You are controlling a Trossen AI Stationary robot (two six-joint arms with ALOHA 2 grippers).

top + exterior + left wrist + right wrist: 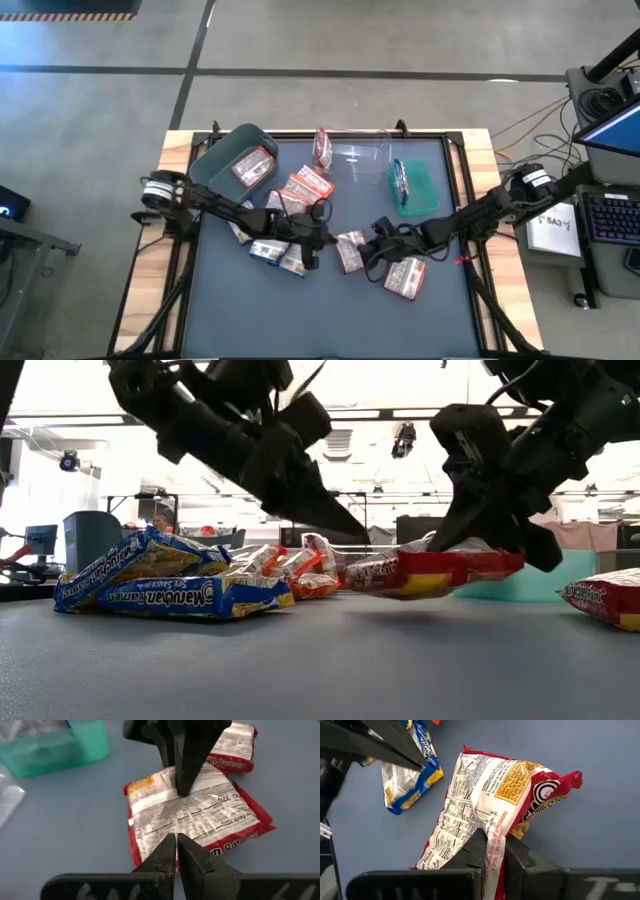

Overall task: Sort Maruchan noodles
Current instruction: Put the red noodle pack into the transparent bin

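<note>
Nearest the table's front edge, at about five o'clock from the middle, a red-and-white packet is lying flat and untouched. Just beyond it, the right tool is pinching the edge of another red packet, its fingers pressed together on the crinkled wrapper, and the packet is hanging tilted, seemingly just off the table. It looks light and crackly, the noodle block inside brittle, so I would judge the sealed seam the safest place to take it. The left tool, fingers pressed together and holding nothing, is hovering just at nine o'clock of that packet, near the blue packets. Farther back, from about ten to two o'clock, the grey bin, clear bin and green bin are waiting.
</note>
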